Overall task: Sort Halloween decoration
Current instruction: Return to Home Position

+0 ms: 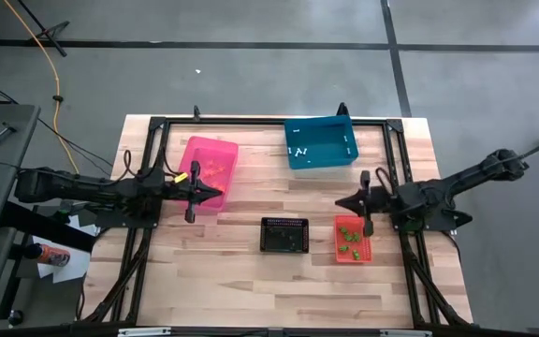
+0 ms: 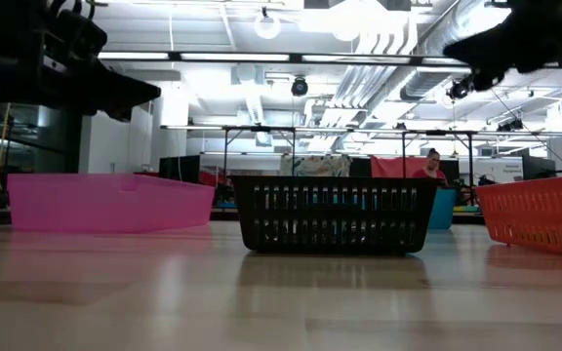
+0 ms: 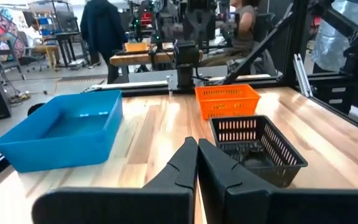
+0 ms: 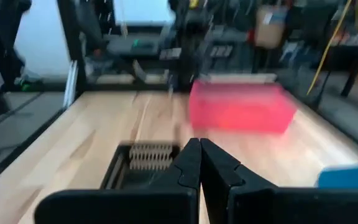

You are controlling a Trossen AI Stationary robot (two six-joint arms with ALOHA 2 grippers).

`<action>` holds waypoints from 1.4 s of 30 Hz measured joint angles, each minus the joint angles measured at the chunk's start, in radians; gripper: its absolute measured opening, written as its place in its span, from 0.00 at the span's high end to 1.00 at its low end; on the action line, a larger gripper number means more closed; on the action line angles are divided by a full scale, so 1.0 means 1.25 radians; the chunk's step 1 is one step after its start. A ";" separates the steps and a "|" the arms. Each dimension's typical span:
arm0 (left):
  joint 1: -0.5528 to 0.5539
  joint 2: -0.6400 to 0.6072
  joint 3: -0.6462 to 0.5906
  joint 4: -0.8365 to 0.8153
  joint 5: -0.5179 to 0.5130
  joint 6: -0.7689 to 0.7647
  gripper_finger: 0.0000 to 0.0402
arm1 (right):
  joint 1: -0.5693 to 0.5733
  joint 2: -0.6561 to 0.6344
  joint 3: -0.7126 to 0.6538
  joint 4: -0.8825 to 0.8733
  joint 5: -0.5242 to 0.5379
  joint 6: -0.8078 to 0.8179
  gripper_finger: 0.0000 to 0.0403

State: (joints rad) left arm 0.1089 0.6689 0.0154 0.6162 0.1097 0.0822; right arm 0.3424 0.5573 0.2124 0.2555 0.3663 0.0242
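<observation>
Left of the black basket [image 1: 284, 235] and a little farther back on the worktop [image 1: 251, 300], my left hand [image 1: 215, 194] hangs with its fingers pressed together and nothing between them. Its tip is over the corner of the pink bin [image 1: 199, 154] that faces the basket. Right of the basket and about as far back, my right hand [image 1: 342, 202] is likewise pressed together and empty, pointing in toward the basket from just behind the orange bin [image 1: 365, 255].

Every piece I can make out lies inside a bin. The orange trinkets [image 1: 215, 169] are in the pink bin, back and left of the basket. The white trinkets [image 1: 298, 150] are in the blue bin [image 1: 330, 140], behind the basket and slightly right. The green trinkets [image 1: 349, 239] are in the orange bin, just beside the basket's right end. I cannot tell whether the basket itself holds anything.

I judge the sorting done, so the coming move is a retreat, not a reach. My two hands face each other tip to tip across the basket's back side, well apart, each lying along its own arm. Each one's way out is therefore straight back along that axis, away from the basket. My left hand is nearer the orange pieces and my right nearer the green. In the low view my left arm sits high above the pink rim, so I expect it to pull back without touching the bin
</observation>
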 joint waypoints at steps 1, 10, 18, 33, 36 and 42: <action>0.000 0.000 0.000 -0.001 0.000 0.000 1.00 | -0.010 -0.019 0.004 0.000 -0.004 -0.016 1.00; -0.006 -0.052 0.001 -0.055 -0.007 0.000 1.00 | -0.137 -0.169 0.054 -0.223 -0.128 -0.017 1.00; -0.006 -0.269 -0.002 -0.196 -0.026 -0.001 1.00 | -0.143 -0.170 -0.069 -0.051 -0.165 -0.019 1.00; -0.005 -0.535 -0.002 -0.352 -0.026 -0.001 1.00 | -0.143 -0.169 -0.116 -0.051 -0.197 -0.063 1.00; -0.005 -0.532 -0.002 -0.318 -0.026 -0.001 1.00 | -0.143 -0.169 -0.116 -0.058 -0.214 -0.054 1.00; -0.005 -0.532 -0.002 -0.303 -0.026 -0.001 1.00 | -0.143 -0.168 -0.132 -0.008 -0.216 -0.047 1.00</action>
State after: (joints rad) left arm 0.1028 0.0036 0.0135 0.2371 0.0766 0.0814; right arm 0.1642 0.3470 0.0478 0.2454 0.0960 -0.0350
